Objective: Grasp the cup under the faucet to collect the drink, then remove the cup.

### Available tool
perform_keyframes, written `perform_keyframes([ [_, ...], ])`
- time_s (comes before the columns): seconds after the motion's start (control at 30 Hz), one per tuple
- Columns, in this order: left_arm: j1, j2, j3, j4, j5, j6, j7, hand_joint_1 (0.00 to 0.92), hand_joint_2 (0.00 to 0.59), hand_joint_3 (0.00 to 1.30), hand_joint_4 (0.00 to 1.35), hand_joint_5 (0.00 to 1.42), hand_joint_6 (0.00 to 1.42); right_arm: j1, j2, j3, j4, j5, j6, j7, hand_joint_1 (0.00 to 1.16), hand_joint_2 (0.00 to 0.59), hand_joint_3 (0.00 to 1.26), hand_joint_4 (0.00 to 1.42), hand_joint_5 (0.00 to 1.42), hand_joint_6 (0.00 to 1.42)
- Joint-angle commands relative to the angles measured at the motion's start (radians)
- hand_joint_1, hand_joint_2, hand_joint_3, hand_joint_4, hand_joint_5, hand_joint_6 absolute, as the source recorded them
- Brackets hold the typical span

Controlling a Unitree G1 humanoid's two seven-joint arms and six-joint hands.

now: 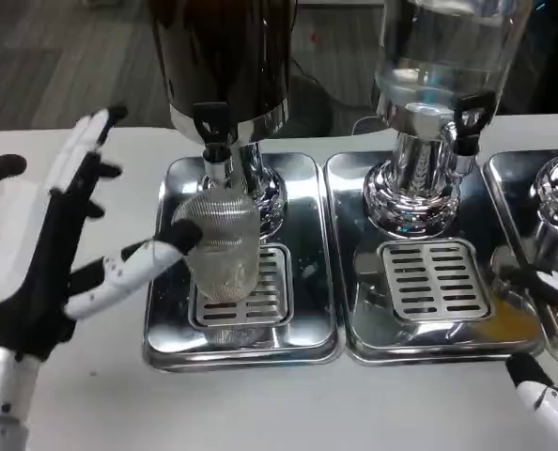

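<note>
The left hand (pixel 49 249) is wide open, its fingers (pixel 86 150) fanning toward the table's far edge while its thumb tip is reaching to the side of the cup (pixel 220 246), gripping nothing. The clear textured cup is standing upright on the grate of the left drip tray (pixel 302 329), directly under the faucet (pixel 215 141) of the dark dispenser (pixel 224 56); its contents are too hard to tell. The right hand (pixel 547 381) is showing only fingertips at the table's right near corner, its state unclear.

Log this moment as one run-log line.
left hand: open, fingers spread, one fingertip at cup | cup: upright on drip grate under dark dispenser's faucet | right hand: at table's right edge
</note>
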Motion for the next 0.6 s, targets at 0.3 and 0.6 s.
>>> perform_keyframes([
  [0.3,-0.144,-0.053,-0.044,-0.115,0.048,0.112,-0.147,0.0,0.049,0.18,0.09,0.24,0.62,0.026,-0.019,-0.086,0.077,-0.099,-0.033,-0.037,0.45,0.364,0.22,0.03,0.01,0.0],
  [0.6,-0.161,-0.065,-0.054,-0.124,0.087,0.181,-0.185,0.0,0.038,0.2,0.13,0.42,0.77,0.03,-0.016,-0.085,0.101,-0.092,-0.068,-0.036,0.42,0.366,0.19,0.01,0.01,0.0],
])
